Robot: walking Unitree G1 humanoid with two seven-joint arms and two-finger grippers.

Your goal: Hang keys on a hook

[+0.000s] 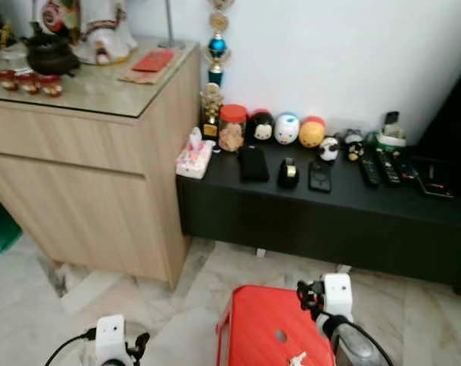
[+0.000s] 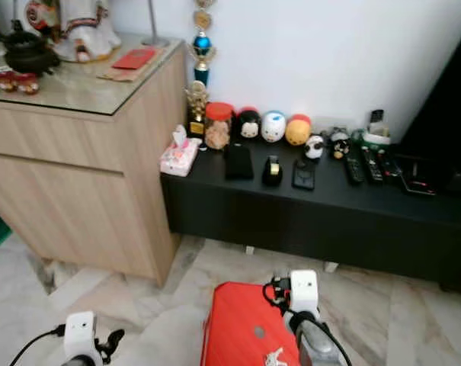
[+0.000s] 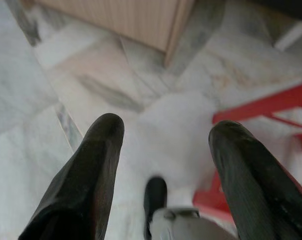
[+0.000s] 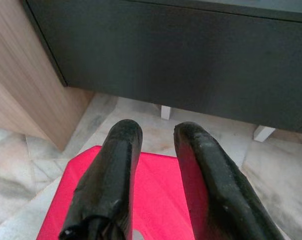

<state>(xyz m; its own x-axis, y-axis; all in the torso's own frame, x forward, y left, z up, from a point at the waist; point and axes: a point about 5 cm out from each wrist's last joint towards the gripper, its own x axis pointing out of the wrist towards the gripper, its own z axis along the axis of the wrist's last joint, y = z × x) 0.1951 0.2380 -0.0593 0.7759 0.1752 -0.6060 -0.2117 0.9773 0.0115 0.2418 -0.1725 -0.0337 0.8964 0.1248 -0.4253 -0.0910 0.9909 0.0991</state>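
Keys [image 1: 296, 358] lying on red stool [image 1: 264, 320] top, near front edge. Right pincer [image 4: 158, 145] over stool's far edge, gap narrow, empty. Left pincer [image 3: 163, 145] spread wide above marble floor [image 3: 91, 75].

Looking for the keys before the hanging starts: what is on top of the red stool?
A small pale bunch, probably the keys, lies on the red stool. The right end effector hovers above; the seat's near edge is cut off.
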